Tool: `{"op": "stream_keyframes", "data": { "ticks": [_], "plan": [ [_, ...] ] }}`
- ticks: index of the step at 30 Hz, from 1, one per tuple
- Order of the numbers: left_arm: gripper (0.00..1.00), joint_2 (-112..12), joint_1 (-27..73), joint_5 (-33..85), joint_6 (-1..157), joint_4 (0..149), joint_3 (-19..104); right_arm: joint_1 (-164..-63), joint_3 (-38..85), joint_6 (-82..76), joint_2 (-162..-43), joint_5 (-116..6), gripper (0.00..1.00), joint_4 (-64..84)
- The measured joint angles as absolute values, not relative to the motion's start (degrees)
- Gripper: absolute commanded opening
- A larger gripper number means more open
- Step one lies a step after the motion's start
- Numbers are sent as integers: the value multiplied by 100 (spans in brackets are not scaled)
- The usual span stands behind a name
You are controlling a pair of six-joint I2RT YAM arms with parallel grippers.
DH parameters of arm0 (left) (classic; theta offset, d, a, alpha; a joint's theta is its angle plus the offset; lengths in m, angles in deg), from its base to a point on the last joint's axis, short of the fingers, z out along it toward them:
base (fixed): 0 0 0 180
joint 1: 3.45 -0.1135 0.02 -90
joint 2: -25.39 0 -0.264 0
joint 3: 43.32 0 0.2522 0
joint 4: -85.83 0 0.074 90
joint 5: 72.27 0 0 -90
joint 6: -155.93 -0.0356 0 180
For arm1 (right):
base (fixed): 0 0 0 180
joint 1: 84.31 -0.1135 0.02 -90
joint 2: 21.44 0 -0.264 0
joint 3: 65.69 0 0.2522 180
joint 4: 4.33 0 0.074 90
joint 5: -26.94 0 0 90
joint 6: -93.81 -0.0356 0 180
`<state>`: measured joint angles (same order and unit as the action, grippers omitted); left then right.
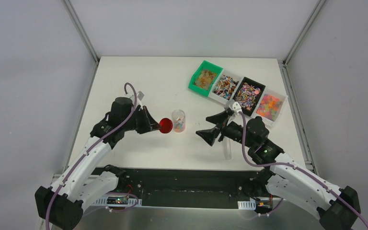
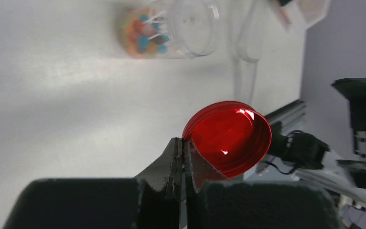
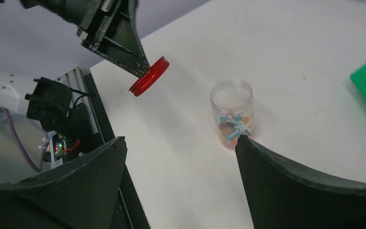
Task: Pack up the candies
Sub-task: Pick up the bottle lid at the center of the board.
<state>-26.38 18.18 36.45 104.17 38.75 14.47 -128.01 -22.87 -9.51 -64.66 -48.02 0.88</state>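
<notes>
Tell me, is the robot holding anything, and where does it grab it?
The left gripper pinches the red lid by its rim. The right gripper is open and empty.

One green bin (image 1: 192, 82), one black bin (image 1: 255, 82) and two pale bins (image 1: 281, 94) sitting in one row, making four, candies (image 1: 225, 86) filling them beyond counting, one clear jar (image 1: 178, 117) standing alone, one red lid (image 1: 166, 125) being held aloft, one clear scoop (image 1: 227, 152) lying apart.
</notes>
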Motion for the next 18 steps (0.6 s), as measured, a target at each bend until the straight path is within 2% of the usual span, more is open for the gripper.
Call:
{"op": "stream_keyframes", "data": {
  "ticks": [5, 9, 15, 18],
  "plan": [
    [0, -2277, 1818, 4989, 11060, 4437, 1442, -12834, -2526, -46, -6687, -3626, 88, -1447],
    [0, -2103, 1818, 5888, 11794, 5254, 1303, -12968, -2515, 660, -6928, -3071, 89, -2142],
    [0, -1753, 1818, 6528, 12710, 6048, 1060, -13287, -2344, 1425, -7360, -2786, 93, -2507],
    [0, -1659, 1818, 6644, 12987, 6275, 968, -13442, -2119, 1731, -7612, -2771, 99, -2590]
  ]
}}
